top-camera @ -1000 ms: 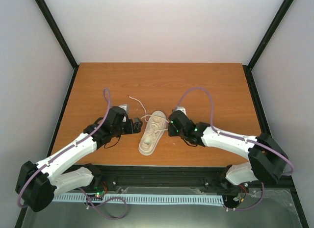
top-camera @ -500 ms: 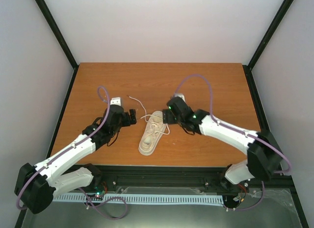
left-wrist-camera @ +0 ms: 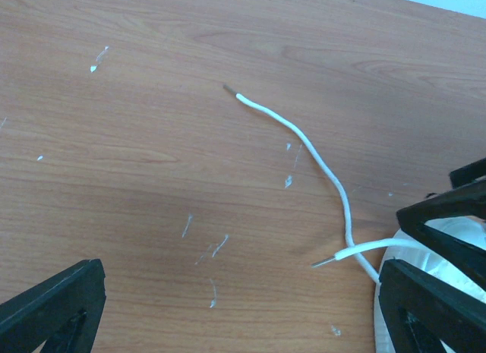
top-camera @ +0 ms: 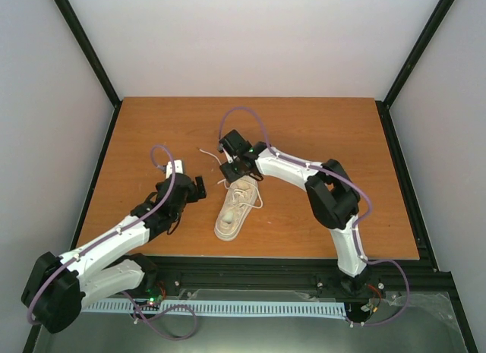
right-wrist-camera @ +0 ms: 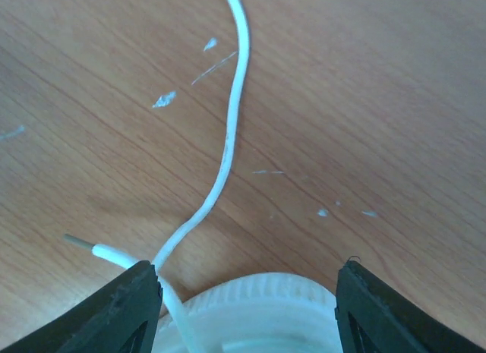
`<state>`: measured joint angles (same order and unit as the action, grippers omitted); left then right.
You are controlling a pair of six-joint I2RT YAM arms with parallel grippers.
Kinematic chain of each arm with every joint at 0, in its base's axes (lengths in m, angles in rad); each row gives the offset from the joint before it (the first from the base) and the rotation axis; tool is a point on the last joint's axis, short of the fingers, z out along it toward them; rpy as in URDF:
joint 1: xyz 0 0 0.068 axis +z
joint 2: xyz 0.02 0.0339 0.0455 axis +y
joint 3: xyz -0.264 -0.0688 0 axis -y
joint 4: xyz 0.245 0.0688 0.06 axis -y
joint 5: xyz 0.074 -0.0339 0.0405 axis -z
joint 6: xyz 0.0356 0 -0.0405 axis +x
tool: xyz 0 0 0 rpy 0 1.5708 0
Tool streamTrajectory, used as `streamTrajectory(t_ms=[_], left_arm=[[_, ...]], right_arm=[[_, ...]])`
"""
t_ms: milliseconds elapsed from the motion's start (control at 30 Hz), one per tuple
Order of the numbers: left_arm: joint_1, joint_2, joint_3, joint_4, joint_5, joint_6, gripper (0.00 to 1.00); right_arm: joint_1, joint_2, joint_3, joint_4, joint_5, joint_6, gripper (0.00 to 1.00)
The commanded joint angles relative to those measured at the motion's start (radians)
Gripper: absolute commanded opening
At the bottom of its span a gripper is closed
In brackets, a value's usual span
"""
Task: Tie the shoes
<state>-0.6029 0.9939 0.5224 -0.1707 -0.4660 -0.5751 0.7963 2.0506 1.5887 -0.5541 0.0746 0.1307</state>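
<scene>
Cannot see the far end of the sneaker (top-camera: 231, 212) from above: covered there by the right gripper (top-camera: 230, 173). Too thin at that height to trace the laces (top-camera: 209, 154) across the sneaker, or to tell knot from loose crossing. In the right wrist view, only the sneaker's curved rim, cut by the bottom edge. Cannot follow one lace past the top edge, beyond the sneaker. Cannot tell whether the jaws either side of that rim press it. In the left wrist view, just a white sliver of the sneaker, cut by the right edge.
</scene>
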Motion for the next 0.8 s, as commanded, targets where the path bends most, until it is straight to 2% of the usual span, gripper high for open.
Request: streamTrajectory(t_ms=[0, 167, 333, 533, 633, 767], left_arm=[[0.006, -0.016, -0.016, 0.056, -0.029, 0.002, 1.00], [0.006, -0.014, 0.000, 0.011, -0.115, 0.020, 1.00], [0.006, -0.014, -0.002, 0.015, -0.123, 0.022, 1.00], [0.007, 0.020, 0.002, 0.023, -0.108, 0.020, 1.00], [0.006, 0.038, 0.009, 0.020, -0.103, 0.021, 1.00], [0.006, 0.039, 0.011, 0.019, -0.105, 0.025, 1.00]], right_arm=[[0.001, 0.070, 0.090, -0.091, -0.028, -0.112, 0.63], [0.002, 0.096, 0.125, -0.113, -0.037, -0.158, 0.61], [0.006, 0.076, 0.095, -0.109, -0.042, -0.188, 0.57], [0.029, 0.035, 0.054, -0.089, -0.057, -0.195, 0.58], [0.051, 0.030, 0.057, -0.102, -0.037, -0.200, 0.63], [0.067, 0.047, 0.052, -0.113, 0.034, -0.204, 0.61]])
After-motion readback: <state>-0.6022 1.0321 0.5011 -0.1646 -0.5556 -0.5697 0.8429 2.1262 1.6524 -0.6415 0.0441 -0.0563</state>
